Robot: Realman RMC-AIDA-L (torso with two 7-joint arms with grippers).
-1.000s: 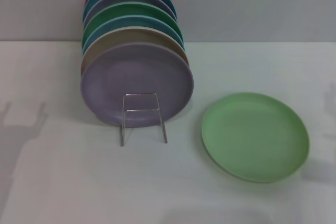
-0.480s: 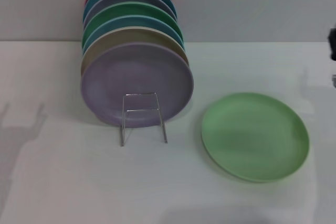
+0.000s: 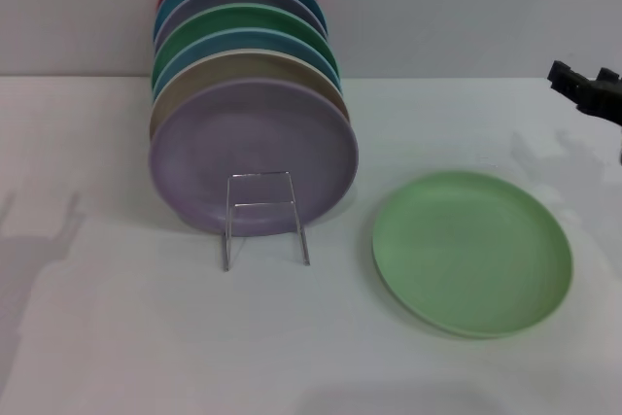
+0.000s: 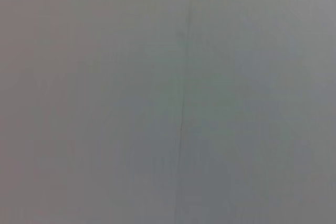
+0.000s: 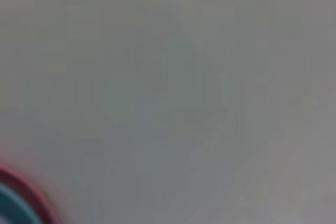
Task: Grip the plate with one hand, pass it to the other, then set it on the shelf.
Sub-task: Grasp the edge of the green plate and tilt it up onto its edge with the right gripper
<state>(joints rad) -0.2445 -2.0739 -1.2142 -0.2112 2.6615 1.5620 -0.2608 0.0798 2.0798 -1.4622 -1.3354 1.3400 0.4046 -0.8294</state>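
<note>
The light mint-green plate (image 3: 472, 252) lies flat on the white table, to the right of the shelf. The shelf (image 3: 262, 217) is a thin silver wire rack whose squared loop stands in front of a leaning row of plates. At the head view's right edge my right gripper (image 3: 584, 79) hangs in the air, up behind the plate's far right side and apart from it. Its two black fingers (image 3: 562, 74) stand open with nothing between them. My left gripper is out of view; only its shadow falls on the table's left.
Several plates lean in the rack, with a lilac plate (image 3: 255, 148) at the front and a darker green plate (image 3: 255, 18) further back. The right wrist view catches a red and blue plate rim (image 5: 16, 196). A grey wall (image 3: 466, 7) runs behind the table.
My right gripper has come into the head view from the right edge and moved leftward. Its shadow on the table has shifted left too. The plates have not moved.
</note>
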